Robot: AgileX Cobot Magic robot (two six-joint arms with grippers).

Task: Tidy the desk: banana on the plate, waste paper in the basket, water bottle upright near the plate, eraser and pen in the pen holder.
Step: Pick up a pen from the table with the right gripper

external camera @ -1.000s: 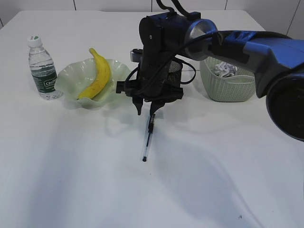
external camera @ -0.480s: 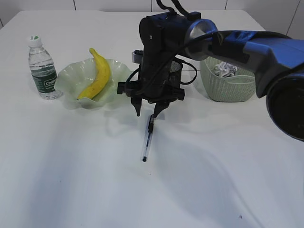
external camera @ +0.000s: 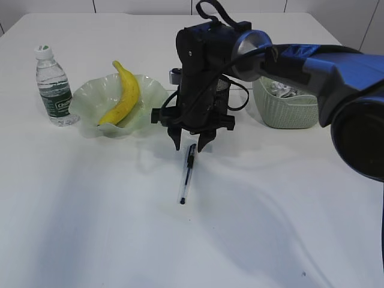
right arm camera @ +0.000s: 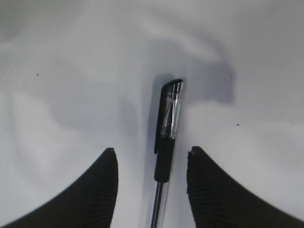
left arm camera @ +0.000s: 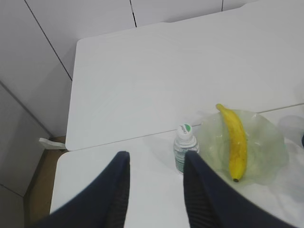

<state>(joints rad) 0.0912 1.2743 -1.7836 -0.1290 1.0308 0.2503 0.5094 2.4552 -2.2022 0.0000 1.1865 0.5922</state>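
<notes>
While pointing straight down, right hand (external camera: 190, 146) straddles pen (external camera: 186, 174).

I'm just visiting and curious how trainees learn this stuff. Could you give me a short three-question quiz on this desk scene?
1. True or false: the banana lies on the plate.
2. The pen lies: A) in the pen holder; B) on the desk; C) in the basket.
3. The right gripper stands open over the pen's ____ end.

Key: 1 true; 2 B; 3 capped. The water bottle stands upright left of the plate.
</notes>
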